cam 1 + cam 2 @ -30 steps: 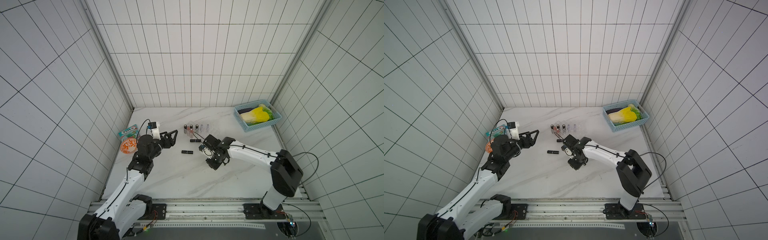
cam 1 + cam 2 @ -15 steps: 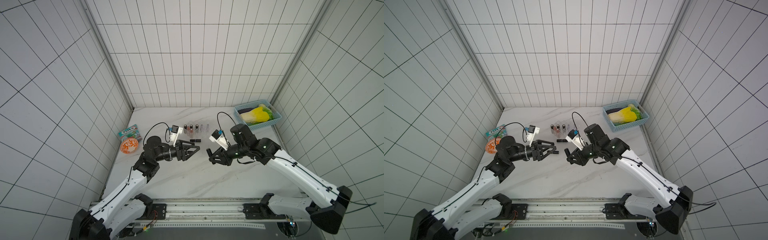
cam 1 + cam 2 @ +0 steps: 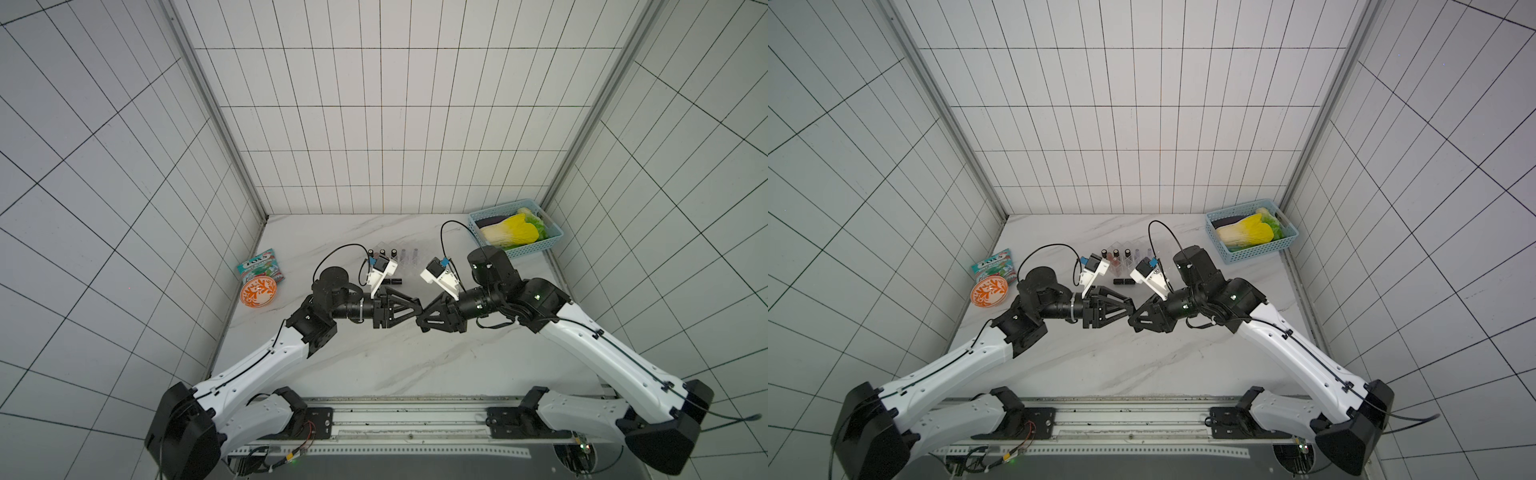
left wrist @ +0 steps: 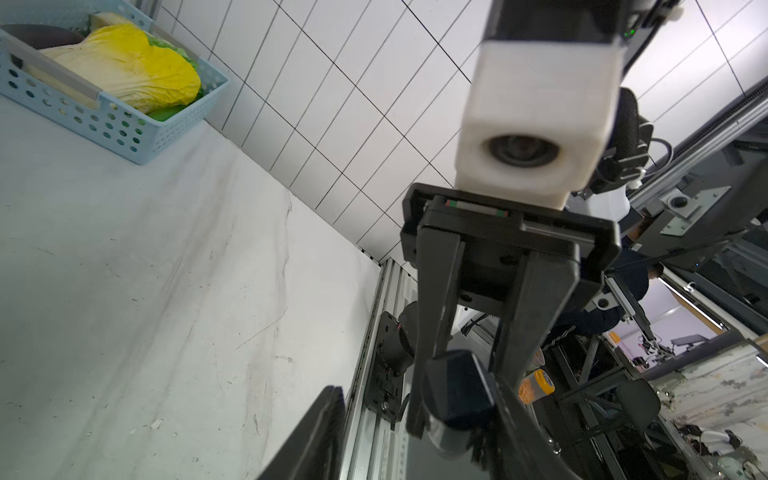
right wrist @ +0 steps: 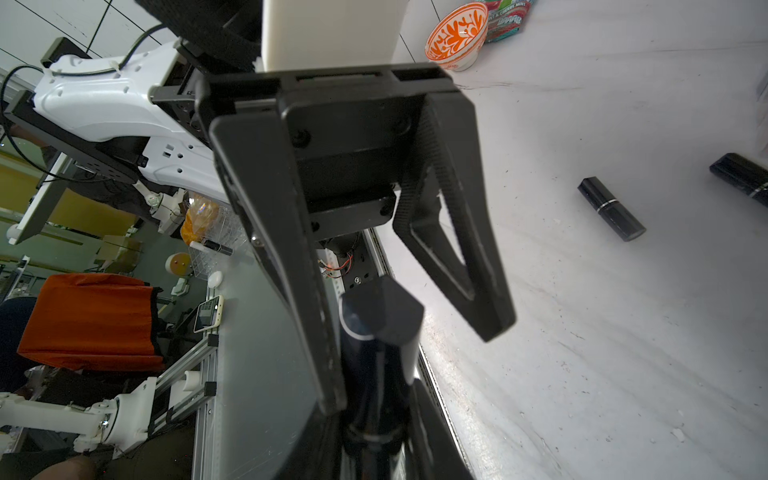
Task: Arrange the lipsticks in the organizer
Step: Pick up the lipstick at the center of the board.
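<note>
Step in hand: a mid-air handover of one black lipstick, with the claws nose to nose above the table.

- **Right claw**: clamped on the tube. In the left wrist view its two fingers flank the body, and the free end pokes out past its tips toward the left claw.
- **Left claw:** jaws part-open around that free end. In the right wrist view one finger sits right against the tube and the other stands apart with a clear gap, so it has no grip yet.
- **Top views:** in both, the tube is hidden between the meeting tips.
- **Organizer**: on the table beyond both claws, toward the back wall and lower than they are. Several tubes stand in it. I can't tell how many slots are free.
- **Loose lipsticks:** they lie flat on the table between the claws and the organizer. One is fully in view; another is cut by the frame edge.

Next move, as I judge it: the left claw must pinch fully on the free end before the right claw lets go. The right claw should then back straight out along the tube. The tube is glossy, so an early release probably drops it. After that the left claw has to turn the tube upright and lower it into an empty slot. More tubes are left to do.
</note>
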